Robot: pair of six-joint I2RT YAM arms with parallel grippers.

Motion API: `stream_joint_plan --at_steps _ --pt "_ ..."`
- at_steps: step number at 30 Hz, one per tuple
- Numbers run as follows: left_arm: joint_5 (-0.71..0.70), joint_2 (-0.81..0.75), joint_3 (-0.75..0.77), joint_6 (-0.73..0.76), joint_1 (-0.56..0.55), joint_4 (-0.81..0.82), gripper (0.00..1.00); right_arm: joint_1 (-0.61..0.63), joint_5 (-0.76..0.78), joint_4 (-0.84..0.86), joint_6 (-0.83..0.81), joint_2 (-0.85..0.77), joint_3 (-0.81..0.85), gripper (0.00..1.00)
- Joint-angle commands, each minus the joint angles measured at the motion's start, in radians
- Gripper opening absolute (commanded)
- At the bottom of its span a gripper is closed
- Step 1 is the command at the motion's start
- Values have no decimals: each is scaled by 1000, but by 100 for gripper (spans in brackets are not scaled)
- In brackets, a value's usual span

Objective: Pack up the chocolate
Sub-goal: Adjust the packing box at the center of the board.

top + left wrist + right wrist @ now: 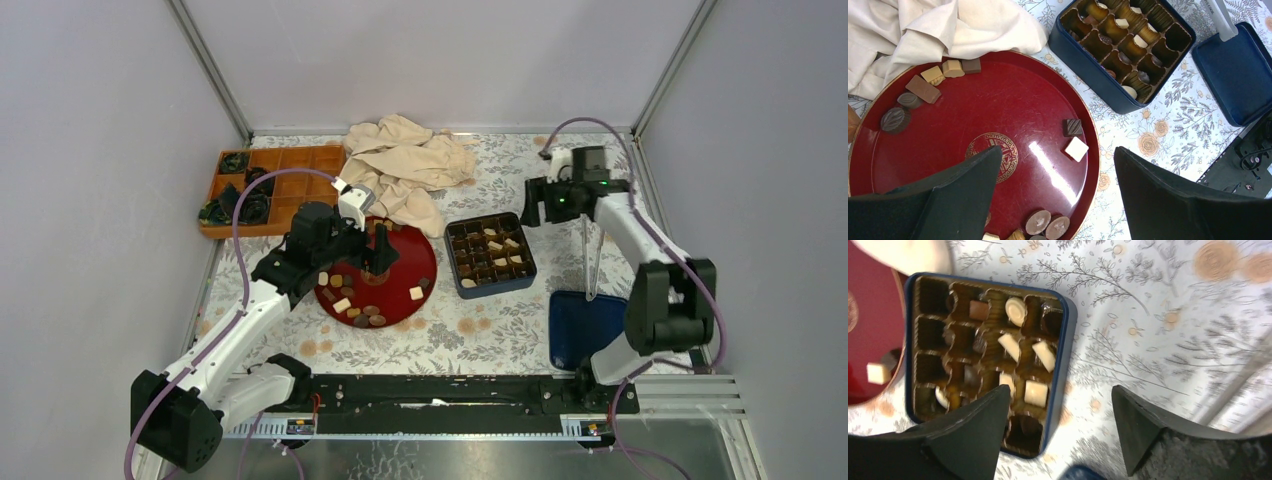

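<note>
While the left pincer hung over the red tray, its fingers were spread wide w/ nothing between them. The right pincer was also released and empty afaict, on the move above the blue box, near its right rim.

Where the chocolate was: some pcs already sat in the box compartments, mostly cream ones on the right side, and plenty of slots were bare. The rest was loose on the tray. There was a bunch at its left side, a few at the near rim, and a dark square w/ a white square just beside it at the right edge.

The bit that mattered imo: that white square lay right and a little near of the left pincer, on the side facing the box. It's square, so no real long axis, but it sat skewed to the finger line, so a small wrist turn prob needed. The left arm was clearly the closer one. The right arm was well apart from the tray, box in between. So my guess was left picks, then carries it right to an open slot.
</note>
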Motion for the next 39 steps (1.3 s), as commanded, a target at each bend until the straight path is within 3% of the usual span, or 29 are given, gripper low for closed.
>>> stream_joint_plan --at_steps 1,3,6,10,14,25,34,39 --pt "-7 -16 -5 6 5 13 91 -83 -252 -146 -274 -254 -12 83" --pt "-4 -20 -5 3 5 13 91 -85 -269 -204 -372 -319 -80 82" --pt "3 -24 -5 -1 6 14 91 -86 -183 -314 -398 -349 -152 65" --pt "6 -33 -2 -6 5 14 90 -84 -78 -452 -447 -351 -206 64" --pt "9 -33 0 -11 5 13 90 -72 -36 -462 -461 -334 -257 64" --pt "-7 -42 -3 -9 5 13 90 44 129 -348 -395 -142 -330 66" --pt "-8 -40 -3 -9 5 13 90 92 173 -290 -373 -91 -368 45" --pt "-11 -39 -5 -8 5 14 90 92 298 -227 -367 -106 -367 28"
